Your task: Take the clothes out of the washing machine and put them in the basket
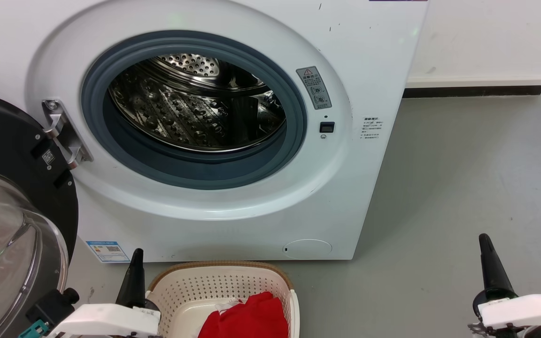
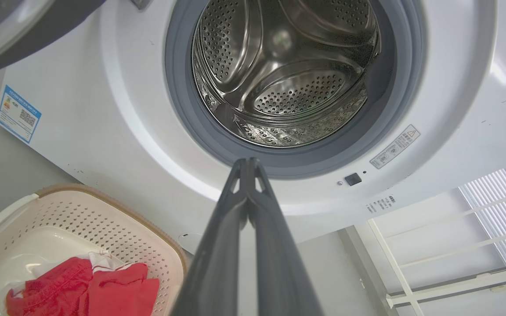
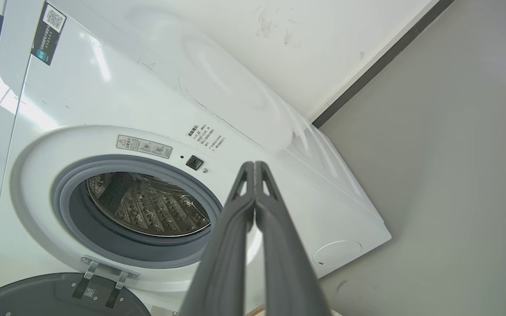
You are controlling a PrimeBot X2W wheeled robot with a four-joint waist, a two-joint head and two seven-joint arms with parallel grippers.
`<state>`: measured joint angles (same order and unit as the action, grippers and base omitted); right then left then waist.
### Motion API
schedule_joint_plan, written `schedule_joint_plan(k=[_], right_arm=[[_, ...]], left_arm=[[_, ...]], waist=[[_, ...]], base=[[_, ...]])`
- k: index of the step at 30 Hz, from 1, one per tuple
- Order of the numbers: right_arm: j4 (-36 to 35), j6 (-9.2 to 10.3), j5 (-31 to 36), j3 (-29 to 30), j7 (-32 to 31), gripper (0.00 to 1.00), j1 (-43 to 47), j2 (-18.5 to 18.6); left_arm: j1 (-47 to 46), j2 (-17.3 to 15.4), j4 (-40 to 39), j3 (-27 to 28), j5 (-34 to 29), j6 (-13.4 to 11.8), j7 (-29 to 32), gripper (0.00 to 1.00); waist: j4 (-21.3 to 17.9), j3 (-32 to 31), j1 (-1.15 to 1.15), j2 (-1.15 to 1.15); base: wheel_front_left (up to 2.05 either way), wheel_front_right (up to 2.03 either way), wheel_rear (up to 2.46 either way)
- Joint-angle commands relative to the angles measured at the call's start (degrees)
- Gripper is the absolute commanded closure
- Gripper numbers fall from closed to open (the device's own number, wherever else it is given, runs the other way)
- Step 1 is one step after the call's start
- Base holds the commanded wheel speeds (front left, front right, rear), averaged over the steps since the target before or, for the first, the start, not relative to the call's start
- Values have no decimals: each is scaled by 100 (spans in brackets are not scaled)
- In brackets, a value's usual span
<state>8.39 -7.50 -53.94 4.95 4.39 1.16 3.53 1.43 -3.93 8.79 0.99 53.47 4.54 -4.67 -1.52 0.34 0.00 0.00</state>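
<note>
The white washing machine [image 1: 233, 206] stands in front of me with its door [image 1: 12, 225] swung open to the left and its steel drum [image 1: 195, 108] bare inside. On the floor below the porthole sits the cream basket [image 1: 223, 286], and the red clothes [image 1: 251, 317] lie bunched in it. The same basket [image 2: 103, 219] and red clothes [image 2: 86, 294] show at the lower left of the left wrist view. My left gripper [image 1: 136, 256] is shut just left of the basket rim, holding nothing. My right gripper [image 1: 485, 240] is shut and empty over the floor to the right.
Grey floor [image 1: 463, 188] stretches to the right of the machine up to a white wall with a dark skirting [image 1: 477, 89]. The open glass door juts out at the left, close to my left arm. A white rack [image 2: 455, 245] shows in the left wrist view.
</note>
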Motion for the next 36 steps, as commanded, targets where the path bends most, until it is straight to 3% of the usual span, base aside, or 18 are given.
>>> schedule_joint_plan(k=[1, 36], right_arm=[[-13, 0, -161, -2, -38, 100, -156, 46], [309, 1, -2281, 12, -575, 100, -503, 46]], left_arm=[[-155, -45, -36, 36, 168, 45, 41, 100], [-509, -36, 278, 233, 2325, 194, 566, 100]], waist=[[2, 0, 0, 0], [74, -8, 0, 0]], base=[[0, 0, 0], [0, 0, 0]])
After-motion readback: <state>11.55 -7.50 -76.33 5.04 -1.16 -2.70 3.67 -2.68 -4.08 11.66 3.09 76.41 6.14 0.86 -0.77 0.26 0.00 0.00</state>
